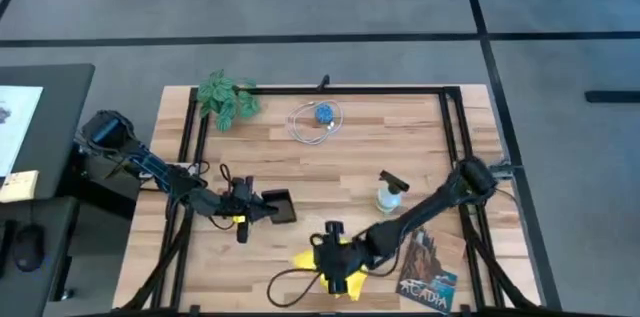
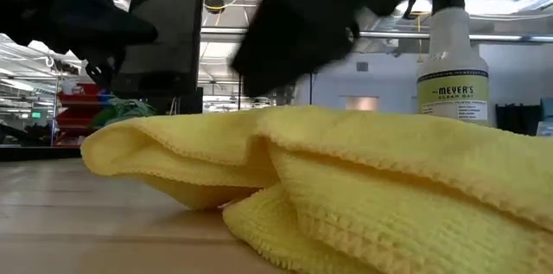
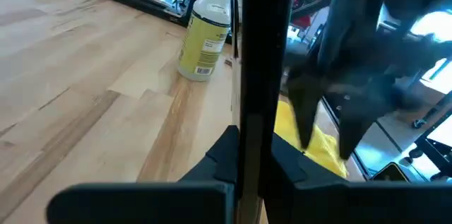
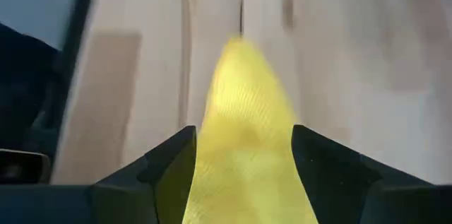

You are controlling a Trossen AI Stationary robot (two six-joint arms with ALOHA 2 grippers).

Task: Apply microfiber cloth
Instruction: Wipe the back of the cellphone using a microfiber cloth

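I have the right gripper [image 1: 335,272] down at the near edge of the wooden table [image 1: 400,147], its fingers [image 4: 166,167] open above the bunched microfiber cloth [image 1: 345,265], which lies crumpled on the wood between them. My left gripper [image 1: 262,209] holds the black smartphone [image 1: 278,207] upright on its edge, fingers [image 3: 222,157] clamped on either side of it, to the left of the cloth. A Mrs. Meyer's spray bottle [image 1: 388,193] stands just behind the right arm. An Acadia booklet [image 1: 428,275] lies at the near right corner. A fake plant [image 1: 226,99] and coiled cable [image 1: 318,121] sit at the far side.
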